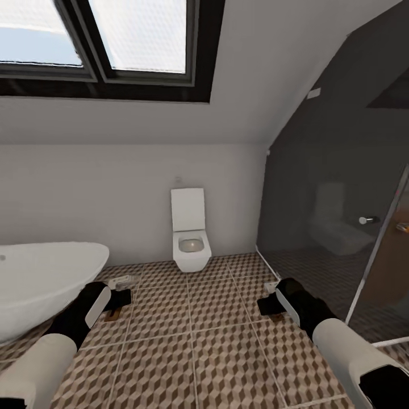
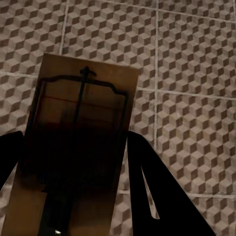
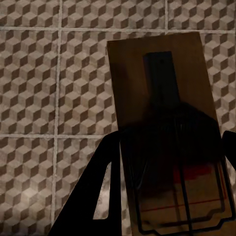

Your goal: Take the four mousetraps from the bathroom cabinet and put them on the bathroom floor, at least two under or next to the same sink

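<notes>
My left gripper (image 1: 117, 301) is shut on a flat brown mousetrap (image 2: 83, 128) with a wire bar, held a little above the cube-patterned bathroom floor (image 1: 193, 341) beside the bathtub. My right gripper (image 1: 268, 307) is shut on a second mousetrap (image 3: 162, 98), held low over the tiles near the shower's glass corner. In each wrist view the dark fingers (image 2: 162, 196) (image 3: 93, 196) flank the trap, with tiles behind it. The brown edges of both traps (image 1: 112, 314) (image 1: 277, 318) peek out under the grippers in the head view. The cabinet and the sink are out of view.
A white oval bathtub (image 1: 40, 284) stands at the left and a white toilet (image 1: 190, 238) against the back wall. A dark glass shower screen (image 1: 329, 216) closes off the right. A small pale part of my left gripper shows by the tub. Open tiles stretch between my arms.
</notes>
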